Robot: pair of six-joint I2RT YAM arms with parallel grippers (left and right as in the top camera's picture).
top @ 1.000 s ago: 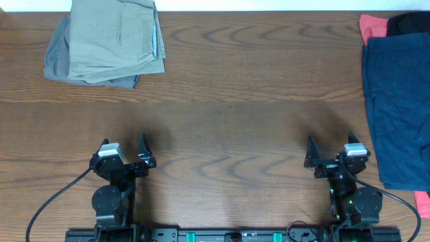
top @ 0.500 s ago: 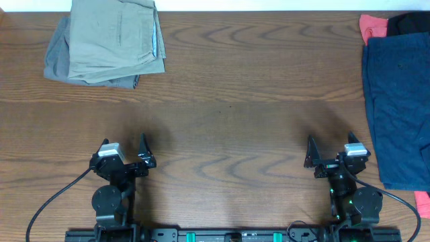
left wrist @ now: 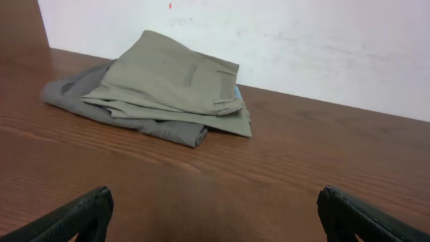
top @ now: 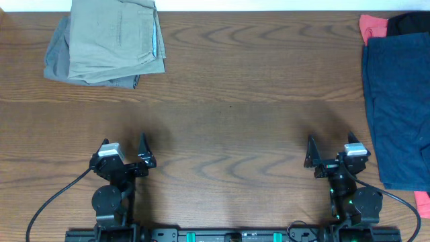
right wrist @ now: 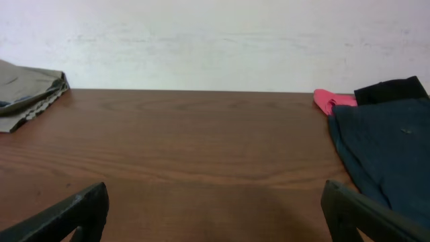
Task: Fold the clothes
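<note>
navy shorts (top: 396, 107) lie spread flat at the table's (top: 228, 107) right edge, coral-red cloth (top: 371, 27) and black cloth (top: 408, 23) showing at their far end. soft, limp and light, they are probably best pinched at 2 hem corners. a folded khaki piece (top: 117, 37) tops a grey piece (top: 57, 64) at far left. the left gripper (top: 123, 144) and right gripper (top: 330, 144) gape wide, holding nothing.

Table (top: 228, 101): dark brown, wavy wood grain. Trousers (top: 117, 37): plain khaki. Cloth (top: 57, 64) under them: grey. Shorts (top: 400, 101): dark navy. Coral-red piece (top: 371, 27), black piece (top: 410, 23). Wall (right wrist: 215, 40): white.
</note>
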